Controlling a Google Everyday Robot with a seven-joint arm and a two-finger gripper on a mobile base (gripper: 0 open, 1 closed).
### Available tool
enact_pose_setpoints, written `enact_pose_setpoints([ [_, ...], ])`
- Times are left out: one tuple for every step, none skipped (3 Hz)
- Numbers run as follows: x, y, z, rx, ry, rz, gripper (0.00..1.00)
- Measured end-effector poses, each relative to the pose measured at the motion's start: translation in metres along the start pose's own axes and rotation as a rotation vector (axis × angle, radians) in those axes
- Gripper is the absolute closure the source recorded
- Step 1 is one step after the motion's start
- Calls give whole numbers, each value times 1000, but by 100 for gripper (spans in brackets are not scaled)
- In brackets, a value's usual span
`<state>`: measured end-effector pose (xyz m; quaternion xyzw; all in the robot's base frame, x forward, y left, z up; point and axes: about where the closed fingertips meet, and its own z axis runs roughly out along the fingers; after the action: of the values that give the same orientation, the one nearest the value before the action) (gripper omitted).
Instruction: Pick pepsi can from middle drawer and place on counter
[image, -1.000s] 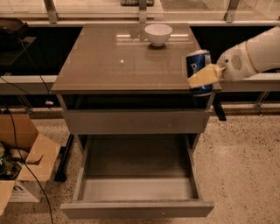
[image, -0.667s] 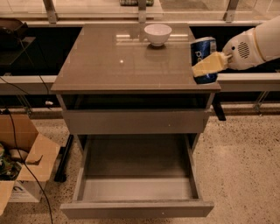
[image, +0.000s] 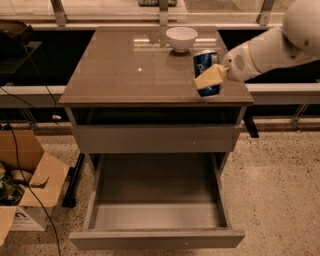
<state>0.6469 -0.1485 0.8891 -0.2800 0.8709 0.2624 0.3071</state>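
Note:
The pepsi can (image: 206, 65), dark blue with a silver top, is held upright over the right part of the glossy grey-brown counter (image: 125, 70). My gripper (image: 211, 76) reaches in from the right on a white arm and is shut on the can, one yellowish finger (image: 210, 77) across its front. I cannot tell whether the can touches the counter. The middle drawer (image: 156, 200) is pulled wide open below, and its inside holds nothing.
A white bowl (image: 181, 38) stands at the counter's back, just left of the can. A shut grey drawer front (image: 155, 139) sits above the open one. An open cardboard box (image: 27, 180) lies on the terrazzo floor at the left, with cables near it.
My gripper has carried the can to the left, from beside the counter's right edge to over its right part, nearer the bowl.

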Motion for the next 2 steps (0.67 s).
enact_pose_setpoints([
  [-49, -12, 45, -6, -8, -38, 97],
  [-71, -19, 69, -11, -7, -46, 74],
])
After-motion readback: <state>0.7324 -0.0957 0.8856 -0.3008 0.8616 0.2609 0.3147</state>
